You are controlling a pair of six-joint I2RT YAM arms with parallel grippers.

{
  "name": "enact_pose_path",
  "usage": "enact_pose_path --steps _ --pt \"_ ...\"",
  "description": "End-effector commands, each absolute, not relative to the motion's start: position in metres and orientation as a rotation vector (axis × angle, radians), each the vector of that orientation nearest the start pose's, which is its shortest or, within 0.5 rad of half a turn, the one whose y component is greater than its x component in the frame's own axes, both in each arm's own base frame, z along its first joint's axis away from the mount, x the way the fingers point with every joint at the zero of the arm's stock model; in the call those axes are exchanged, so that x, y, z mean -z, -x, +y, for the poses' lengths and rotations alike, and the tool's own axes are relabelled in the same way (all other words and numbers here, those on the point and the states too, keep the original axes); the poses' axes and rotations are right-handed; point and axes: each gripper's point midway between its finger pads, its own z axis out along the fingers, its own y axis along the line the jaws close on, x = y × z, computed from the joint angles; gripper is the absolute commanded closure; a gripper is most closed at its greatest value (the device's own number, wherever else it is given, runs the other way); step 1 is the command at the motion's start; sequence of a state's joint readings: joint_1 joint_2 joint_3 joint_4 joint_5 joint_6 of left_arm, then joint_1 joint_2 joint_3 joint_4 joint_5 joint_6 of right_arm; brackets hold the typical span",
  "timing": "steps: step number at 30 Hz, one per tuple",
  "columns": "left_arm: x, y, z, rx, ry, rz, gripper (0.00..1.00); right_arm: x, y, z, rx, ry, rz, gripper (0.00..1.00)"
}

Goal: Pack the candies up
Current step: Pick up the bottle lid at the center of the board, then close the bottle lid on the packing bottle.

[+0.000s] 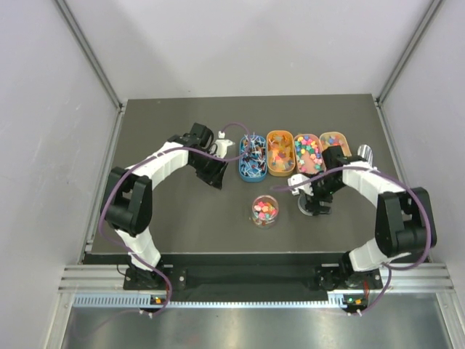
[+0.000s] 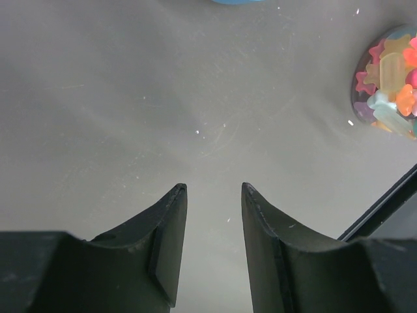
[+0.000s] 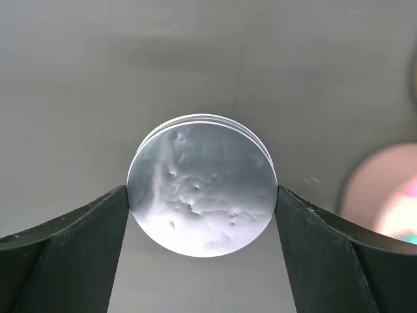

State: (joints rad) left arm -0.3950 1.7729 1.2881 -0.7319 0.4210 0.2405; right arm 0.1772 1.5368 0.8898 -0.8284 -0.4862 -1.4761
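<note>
Candies (image 1: 266,210) sit heaped in the clear round jar (image 1: 253,211) in the middle of the dark table (image 1: 167,225), a jumble of pink, orange, yellow and green. More of them fill the row of oval trays (image 1: 280,174) lined up just behind it.

Over on the right, the right gripper (image 3: 202,193) is down low beside the jar, in front of the trays. Its wrist camera shows a round silver lid (image 3: 199,215) sitting squarely between the fingers (image 3: 98,228), and each dark pad meets the lid's edge, one on either side. That is a wide grip on the lid. Whether the lid is off the table I cannot tell.

On the left, the left gripper (image 2: 214,225) hangs over bare tabletop with its jaws about half apart and nothing between them. The jar of candies shows at the right edge of its view, well apart from the fingertips (image 2: 171,235).
</note>
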Motion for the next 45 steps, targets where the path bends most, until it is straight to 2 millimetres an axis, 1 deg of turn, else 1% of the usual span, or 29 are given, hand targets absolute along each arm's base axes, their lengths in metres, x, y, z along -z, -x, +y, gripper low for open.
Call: enact_pose_path --steps 1,2,3,4,5,6,7,8,9,10,11,12,13,14,15,16,18,19,21,23,24,25,26,28,29,35,41,45 --pt "-0.087 -0.321 -0.202 0.629 -0.957 2.52 0.56 -0.072 -0.256 0.099 -0.371 1.993 1.75 0.16" --pt "-0.091 -0.321 -0.201 0.624 -0.959 2.504 0.56 -0.088 -0.261 0.1 -0.345 1.98 1.728 0.16" --pt "-0.094 -0.323 -0.199 0.625 -0.944 2.494 0.56 -0.097 -0.253 0.1 -0.366 1.979 1.738 0.16" --pt "-0.092 -0.321 -0.196 0.627 -0.931 2.5 0.56 -0.115 -0.252 0.106 -0.348 1.965 1.695 0.15" --pt "-0.096 -0.32 -0.195 0.634 -0.905 2.492 0.56 -0.134 -0.256 0.11 -0.326 1.946 1.671 0.15" --pt "-0.097 -0.319 -0.194 0.642 -0.879 2.491 0.56 -0.144 -0.254 0.114 -0.321 1.945 1.649 0.14" --pt "-0.092 -0.317 -0.193 0.646 -0.853 2.489 0.57 -0.152 -0.245 0.122 -0.335 1.974 1.616 0.13" --pt "-0.099 -0.315 -0.195 0.664 -0.79 2.485 0.57 -0.164 -0.245 0.129 -0.326 1.974 1.593 0.13" --pt "-0.1 -0.313 -0.195 0.67 -0.758 2.479 0.57 -0.169 -0.243 0.135 -0.331 1.986 1.573 0.13" --pt "-0.097 -0.313 -0.196 0.672 -0.726 2.467 0.57 -0.17 -0.234 0.147 -0.363 2.029 1.545 0.13" --pt "-0.104 -0.312 -0.196 0.676 -0.68 2.456 0.57 -0.178 -0.234 0.155 -0.37 2.023 1.533 0.13" --pt "-0.105 -0.313 -0.194 0.665 -0.659 2.451 0.57 -0.181 -0.232 0.163 -0.388 2.029 1.521 0.13" --pt "-0.105 -0.313 -0.192 0.651 -0.647 2.45 0.57 -0.179 -0.227 0.176 -0.427 2.06 1.499 0.13" --pt "-0.108 -0.314 -0.191 0.641 -0.646 2.437 0.57 -0.184 -0.228 0.183 -0.44 2.045 1.504 0.13" --pt "-0.109 -0.314 -0.189 0.635 -0.647 2.431 0.57 -0.184 -0.226 0.19 -0.459 2.054 1.498 0.13" --pt "-0.11 -0.313 -0.189 0.632 -0.652 2.429 0.57 -0.179 -0.221 0.202 -0.494 2.086 1.484 0.13" --pt "-0.116 -0.313 -0.188 0.628 -0.658 2.402 0.57 -0.179 -0.219 0.215 -0.518 2.095 1.482 0.14" --pt "-0.116 -0.312 -0.187 0.629 -0.662 2.398 0.57 -0.172 -0.214 0.224 -0.541 2.133 1.473 0.13" --pt "-0.121 -0.311 -0.188 0.644 -0.662 2.382 0.57 -0.169 -0.212 0.233 -0.551 2.153 1.467 0.14" --pt "-0.124 -0.309 -0.189 0.653 -0.659 2.369 0.57 -0.162 -0.207 0.243 -0.578 2.19 1.453 0.14" --pt "-0.125 -0.307 -0.189 0.656 -0.658 2.367 0.57 -0.162 -0.207 0.247 -0.582 2.197 1.445 0.14" --pt "-0.124 -0.307 -0.188 0.654 -0.656 2.367 0.57 -0.158 -0.205 0.252 -0.595 2.215 1.443 0.14" --pt "-0.127 -0.306 -0.187 0.652 -0.658 2.356 0.57 -0.159 -0.206 0.256 -0.597 2.215 1.435 0.14" --pt "-0.126 -0.304 -0.185 0.644 -0.657 2.356 0.57 -0.154 -0.204 0.261 -0.616 2.236 1.435 0.14" --pt "-0.128 -0.304 -0.183 0.639 -0.656 2.351 0.58 -0.154 -0.205 0.264 -0.614 2.239 1.429 0.14" --pt "-0.132 -0.3 -0.176 0.64 -0.631 2.342 0.57 -0.143 -0.208 0.27 -0.604 2.278 1.429 0.14" --pt "-0.131 -0.303 -0.173 0.64 -0.62 2.338 0.58 -0.13 -0.209 0.264 -0.586 2.309 1.46 0.14" --pt "-0.132 -0.304 -0.174 0.644 -0.618 2.334 0.58 -0.126 -0.209 0.26 -0.567 2.313 1.469 0.13"
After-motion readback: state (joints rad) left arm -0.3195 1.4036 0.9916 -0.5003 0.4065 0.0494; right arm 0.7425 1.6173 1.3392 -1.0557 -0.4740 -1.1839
